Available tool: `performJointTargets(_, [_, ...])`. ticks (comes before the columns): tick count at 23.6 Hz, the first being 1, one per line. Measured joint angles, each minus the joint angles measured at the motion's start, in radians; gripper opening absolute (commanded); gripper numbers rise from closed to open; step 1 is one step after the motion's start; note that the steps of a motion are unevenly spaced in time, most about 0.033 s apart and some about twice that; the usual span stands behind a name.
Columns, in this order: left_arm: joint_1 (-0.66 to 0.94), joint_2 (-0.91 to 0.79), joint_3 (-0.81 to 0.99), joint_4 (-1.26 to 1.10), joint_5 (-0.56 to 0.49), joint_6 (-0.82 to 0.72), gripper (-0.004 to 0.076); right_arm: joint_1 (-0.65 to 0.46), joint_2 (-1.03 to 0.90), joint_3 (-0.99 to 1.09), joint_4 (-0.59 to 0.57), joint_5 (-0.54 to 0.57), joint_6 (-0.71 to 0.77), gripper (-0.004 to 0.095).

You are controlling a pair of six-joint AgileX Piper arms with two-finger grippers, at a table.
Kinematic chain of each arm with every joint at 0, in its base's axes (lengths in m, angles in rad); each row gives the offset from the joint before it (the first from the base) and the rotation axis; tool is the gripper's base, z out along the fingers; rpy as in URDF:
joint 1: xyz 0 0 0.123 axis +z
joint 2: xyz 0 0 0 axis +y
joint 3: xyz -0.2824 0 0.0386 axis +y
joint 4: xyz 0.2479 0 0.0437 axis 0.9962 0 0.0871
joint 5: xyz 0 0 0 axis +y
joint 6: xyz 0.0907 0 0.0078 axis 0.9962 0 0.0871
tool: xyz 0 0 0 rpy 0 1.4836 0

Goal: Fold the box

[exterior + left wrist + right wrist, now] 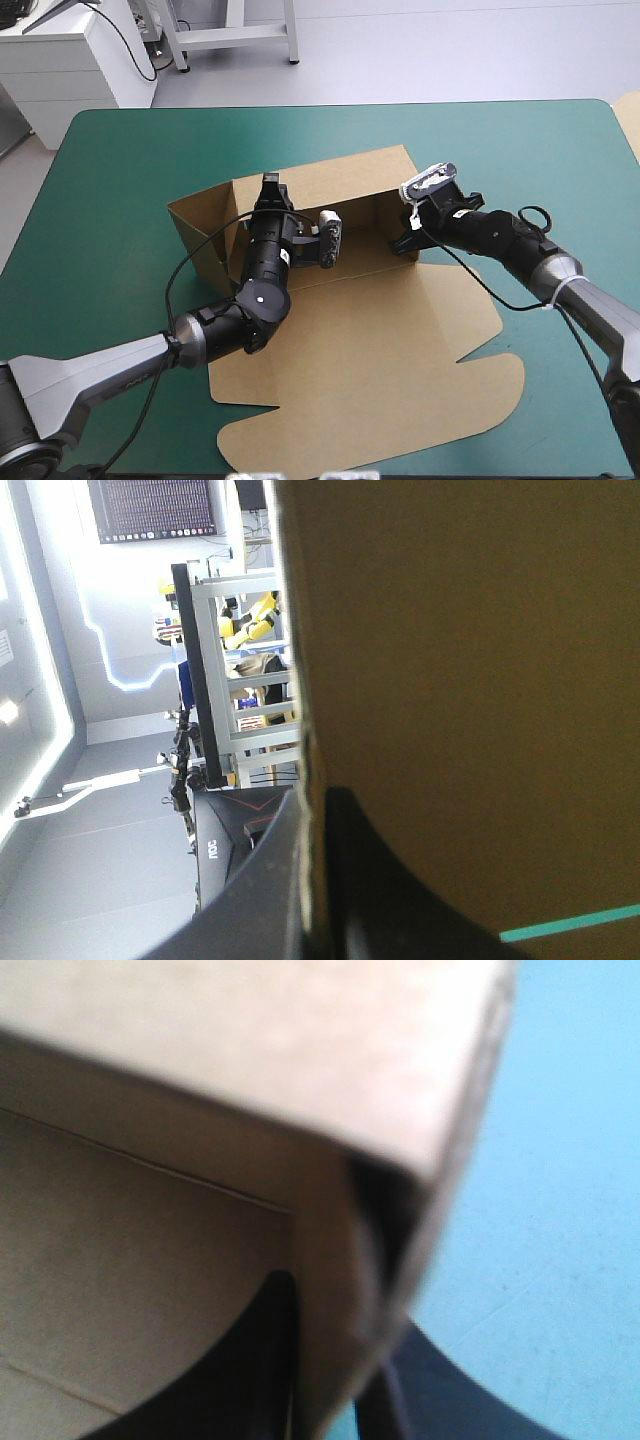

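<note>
On the table (120,160): box (380,330) lies across me
Left gripper (270,190): pinches rear wall (345,180)
Right gripper (408,235): closing on right wall (392,215)

A pale grey floor (450,50) is seen beyond the teal-green table (120,180), where a white cabinet (60,62) and a metal frame (232,38) are placed.

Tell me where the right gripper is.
In the high view the right gripper is closing on the right wall of the box, across from the left gripper.
</note>
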Motion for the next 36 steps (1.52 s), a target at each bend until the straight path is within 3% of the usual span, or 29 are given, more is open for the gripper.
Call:
performJointTargets(3, [0.002,0.0,0.0,-0.013,0.012,0.0,-0.0001,-0.001,0.0,0.0,0.018,-0.011,0.004,-0.0021])
performJointTargets(5, [0.002,0.0,0.0,-0.013,0.013,0.0,0.0046,-0.001,0.0,0.0,0.018,-0.014,0.004,-0.0021])
performJointTargets(8, [0.002,0.0,0.0,-0.013,0.01,0.001,0.0213,-0.001,0.0,0.0,0.019,-0.015,0.004,-0.0021])
performJointTargets(9, [0.002,0.001,0.0,-0.013,0.006,0.002,0.0339,-0.001,0.0,0.0,0.02,-0.015,0.002,-0.0021])
performJointTargets(11, [0.002,0.002,0.0,-0.011,-0.006,0.003,0.0487,0.0,0.0,0.0,0.022,-0.014,0.002,-0.0021])
performJointTargets(13, [0.002,0.002,0.0,-0.008,-0.014,-0.003,0.0535,0.0,0.0,-0.001,0.022,-0.012,0.001,-0.0021])
performJointTargets(15, [-0.009,0.002,0.0,-0.006,0.008,-0.016,0.0534,0.0,0.011,-0.023,0.022,-0.01,0.003,-0.002])
performJointTargets(25, [-0.228,0.002,0.0,-0.02,0.322,-0.041,0.0519,0.0,0.154,-0.202,0.015,-0.018,0.003,-0.002])
performJointTargets(26, [-0.254,0.002,0.0,-0.021,0.342,-0.041,0.049,0.0,0.168,-0.211,0.015,-0.018,0.003,-0.002])
performJointTargets(28, [-0.278,0.002,0.0,-0.025,0.356,-0.024,0.0331,0.0,0.176,-0.218,0.015,-0.017,0.004,-0.002])
performJointTargets(30, [-0.29,0.002,-0.006,-0.059,0.359,0.012,0.007,0.0,0.177,-0.219,0.015,-0.013,0.005,-0.0021])
performJointTargets(31, [-0.291,0.001,-0.017,-0.098,0.358,0.035,-0.0004,0.0,0.177,-0.221,0.015,-0.01,0.006,-0.0021])
performJointTargets(36, [-0.24,-0.049,-0.123,-0.361,0.293,0.203,0.0015,-0.016,0.177,-0.221,0.015,0.04,0.029,-0.002])
